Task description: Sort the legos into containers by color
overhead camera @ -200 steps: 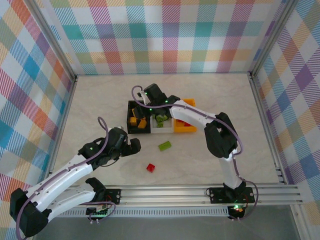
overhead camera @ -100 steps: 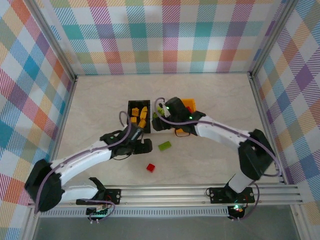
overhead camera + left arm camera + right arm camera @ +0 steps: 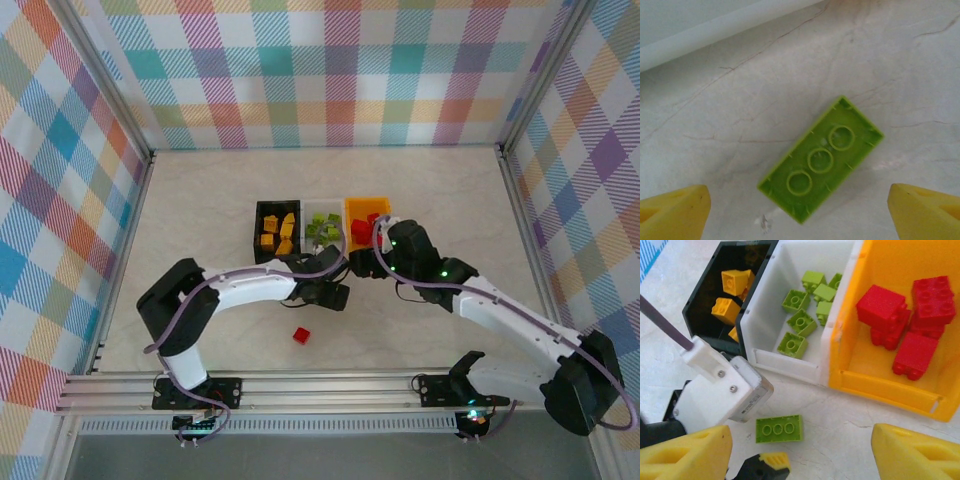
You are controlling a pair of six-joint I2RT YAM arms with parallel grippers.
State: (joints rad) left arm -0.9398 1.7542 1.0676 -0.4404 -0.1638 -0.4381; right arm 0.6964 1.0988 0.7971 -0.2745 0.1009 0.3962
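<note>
Top external: left gripper (image 3: 328, 296) has swung in from the left to just in front of the white bin (image 3: 322, 204); right gripper (image 3: 366, 262) has drawn back from it. Left wrist: jaws apart, flanking an upturned lime lego (image 3: 822, 159), untouched, on the table (image 3: 740, 100). Right wrist: right jaws spread, empty.

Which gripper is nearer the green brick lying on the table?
Left. The left gripper hangs over the green brick, fingers either side; the right gripper is farther off, by the orange bin's front.

A pale, marble-veined table (image 3: 200, 210) sits inside pastel plaid walls (image 3: 330, 70) (metal posts (image 3: 100, 77) at the corners), with a metal rail (image 3: 350, 385) along its near edge.
</note>
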